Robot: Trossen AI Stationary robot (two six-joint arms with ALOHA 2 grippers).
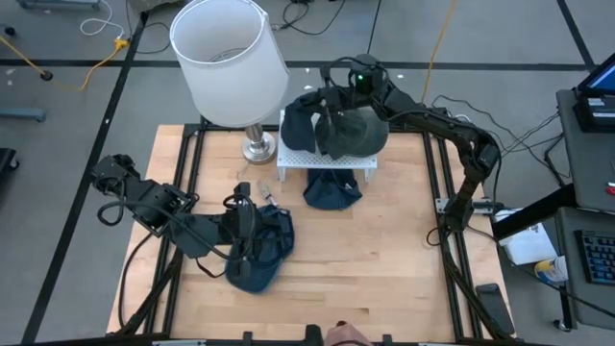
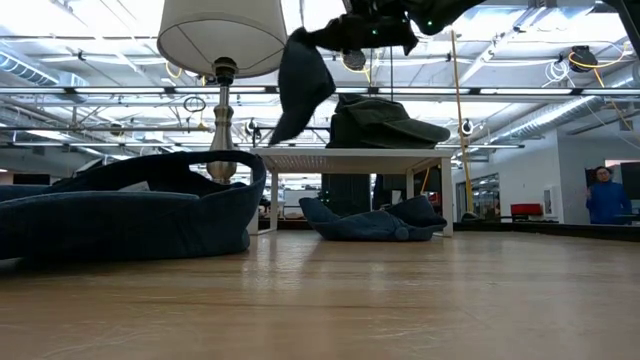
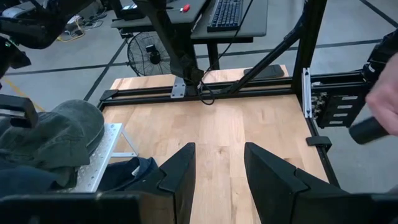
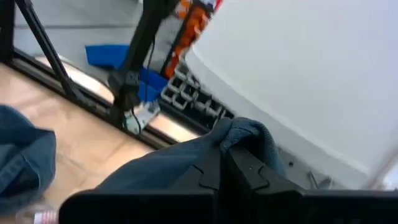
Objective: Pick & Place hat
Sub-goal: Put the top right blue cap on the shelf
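My right gripper (image 1: 332,104) is over the white rack (image 1: 327,159), shut on a dark blue hat (image 1: 302,121). In the low view this hat (image 2: 300,80) hangs beside the lamp (image 2: 222,35). An olive hat (image 1: 362,131) rests on the rack top. Another blue hat (image 1: 332,190) lies on the table under the rack's near edge. My left gripper (image 1: 244,213) is open near the table's middle, high above a blue denim hat (image 1: 262,248) lying flat on the table. Between its fingers, the left wrist view shows bare table (image 3: 219,167). My right gripper pinches a bunched fold of the dark blue hat's cloth (image 4: 244,134) between its two fingers (image 4: 249,171), coming from the side. The hat is lifted and hangs slack below the gripper (image 2: 375,30), its lower end (image 2: 282,132) just over the rack's left end.
The lamp's white shade (image 1: 229,60) and metal base (image 1: 256,147) stand close to the rack's left end. A person's hand (image 3: 384,99) shows at the table's near edge, also in the high view (image 1: 344,334). Bare wood (image 1: 384,259) lies right of the denim hat.
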